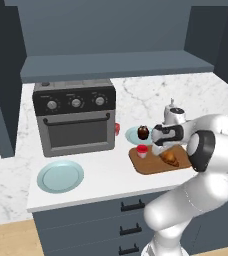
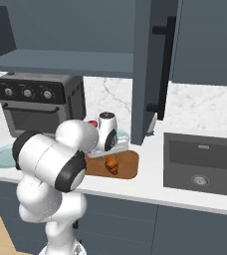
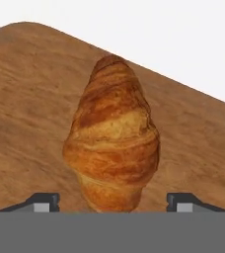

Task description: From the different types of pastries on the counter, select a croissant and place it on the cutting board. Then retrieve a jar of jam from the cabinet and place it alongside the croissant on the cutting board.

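Golden croissant (image 3: 112, 141) lies on the cutting board (image 3: 30, 99), mid-frame between my fingers (image 3: 44, 202), long axis running up-frame. Fingers are spread apart, gripping nothing.

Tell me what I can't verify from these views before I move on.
- Jar of jam, left base view: too small to confirm its label; in the right base view the arm covers most of it.
- Cutting board, right base view: its left part is behind the arm.
- Gripper, hand view: only the jaws' tips show, either side of the croissant; contact cannot be judged.
- Cupcake: far side hidden.
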